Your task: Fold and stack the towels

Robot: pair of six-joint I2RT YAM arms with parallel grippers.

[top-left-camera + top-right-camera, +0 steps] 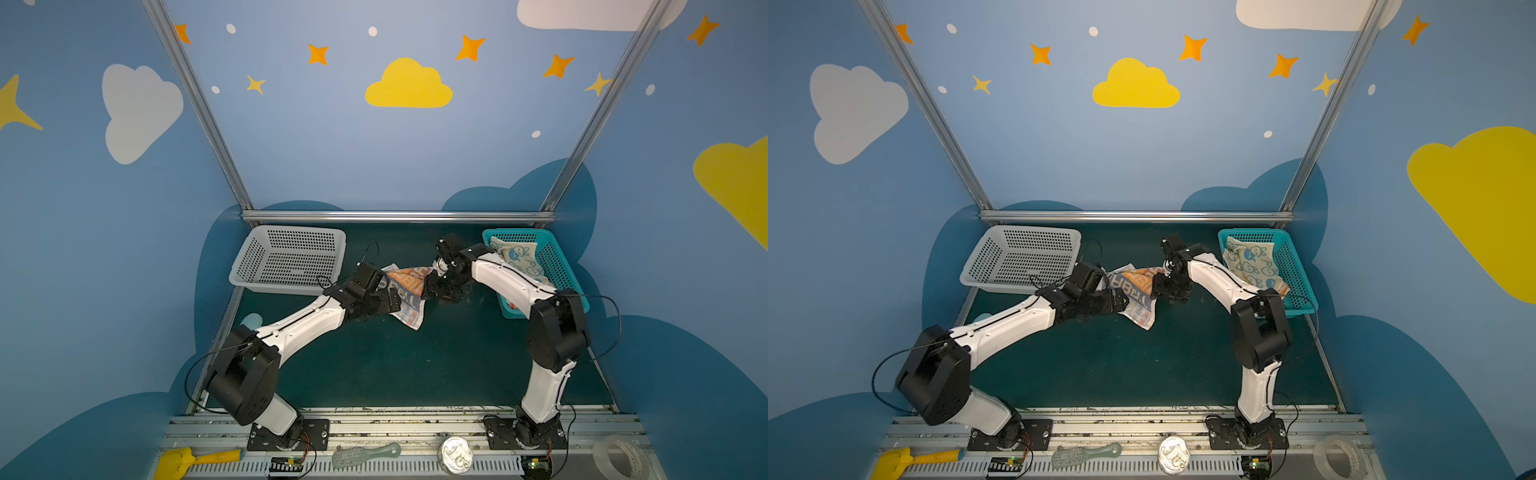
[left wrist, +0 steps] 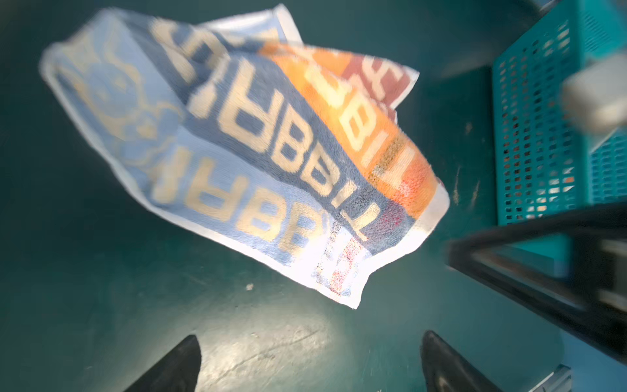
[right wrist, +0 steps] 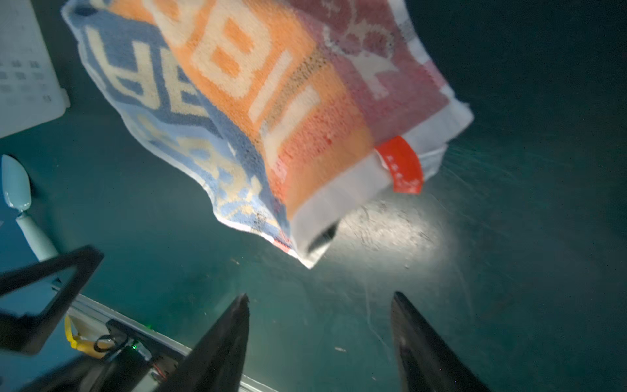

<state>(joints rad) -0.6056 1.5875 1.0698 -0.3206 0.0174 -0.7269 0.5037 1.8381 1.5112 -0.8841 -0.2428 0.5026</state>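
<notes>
Striped RABBIT towel (image 1: 409, 286) — loose, rumpled over the green surface (image 1: 415, 365) between my left and right jaws, both spread, empty; step: spreading flat — next needs two corners pinched, I judge.

White arm links (image 1: 303, 328), black joints (image 1: 245, 382), thin black cables (image 1: 186, 380)

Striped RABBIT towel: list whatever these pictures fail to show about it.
- Both top views: the ends of the left arm and right arm cover two sides of the striped towel.
- Left wrist view: motion blur; whether it touches the mat is unclear.
- Right wrist view: the picture edge cuts part of it off.
- Teal basket, top views: the right arm hides part of the rabbit-print towel; no third towel shows.
</notes>
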